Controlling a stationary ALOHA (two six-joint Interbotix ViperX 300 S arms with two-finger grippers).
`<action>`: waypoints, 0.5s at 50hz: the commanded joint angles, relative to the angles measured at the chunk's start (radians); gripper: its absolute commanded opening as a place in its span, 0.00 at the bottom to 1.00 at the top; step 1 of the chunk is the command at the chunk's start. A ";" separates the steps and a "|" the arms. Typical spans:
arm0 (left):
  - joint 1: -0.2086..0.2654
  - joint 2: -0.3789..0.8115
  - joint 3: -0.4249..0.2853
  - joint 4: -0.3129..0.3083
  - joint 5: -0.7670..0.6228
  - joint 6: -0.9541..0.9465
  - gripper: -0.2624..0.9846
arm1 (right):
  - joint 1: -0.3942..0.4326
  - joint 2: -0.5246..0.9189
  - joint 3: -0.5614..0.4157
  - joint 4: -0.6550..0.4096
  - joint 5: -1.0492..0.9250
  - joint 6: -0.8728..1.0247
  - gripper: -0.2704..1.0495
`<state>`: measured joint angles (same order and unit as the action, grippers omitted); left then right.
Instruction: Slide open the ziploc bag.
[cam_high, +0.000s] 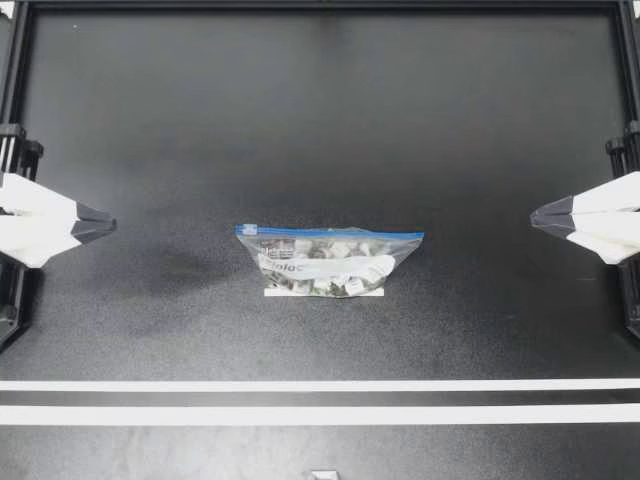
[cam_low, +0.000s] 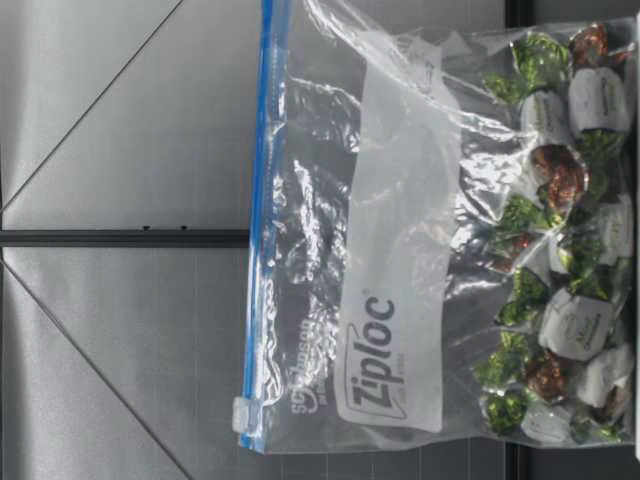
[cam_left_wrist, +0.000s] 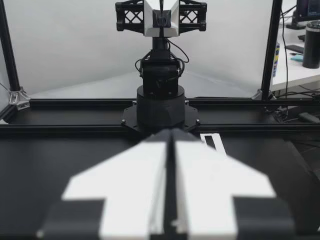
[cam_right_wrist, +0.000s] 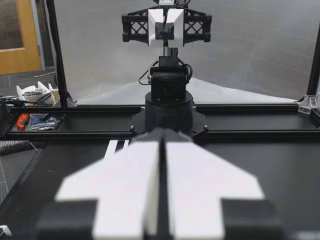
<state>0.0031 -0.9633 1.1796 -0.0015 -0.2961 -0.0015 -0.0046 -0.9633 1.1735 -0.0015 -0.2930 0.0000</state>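
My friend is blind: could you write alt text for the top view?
A ziploc bag of wrapped sweets lies on the black table, slider at its zip's left end. The left hand and right hand, both shut, sit at opposite sides, clear of it.

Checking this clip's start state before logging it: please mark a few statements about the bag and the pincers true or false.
1. The ziploc bag is touched by neither the left pincer nor the right pincer. True.
2. The slider sits at the bag's end toward my left arm. True.
3. The left pincer grips the slider. False: it is shut on nothing, well apart from the bag.
4. The bag is empty. False: it holds wrapped sweets.
5. The right pincer stands open. False: its fingers are closed together.
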 joint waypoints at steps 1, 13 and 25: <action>0.000 0.021 -0.014 -0.005 0.000 -0.006 0.09 | -0.002 0.006 -0.008 -0.002 -0.005 0.002 0.09; 0.002 0.086 0.041 -0.005 -0.005 0.014 0.07 | -0.002 0.028 -0.014 -0.002 -0.037 -0.002 0.07; 0.091 0.298 0.103 -0.043 -0.028 0.015 0.07 | -0.008 0.169 -0.057 -0.002 -0.183 -0.008 0.07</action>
<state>0.0660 -0.7455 1.2931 -0.0184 -0.3007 0.0138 -0.0061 -0.8560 1.1674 -0.0015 -0.4218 -0.0077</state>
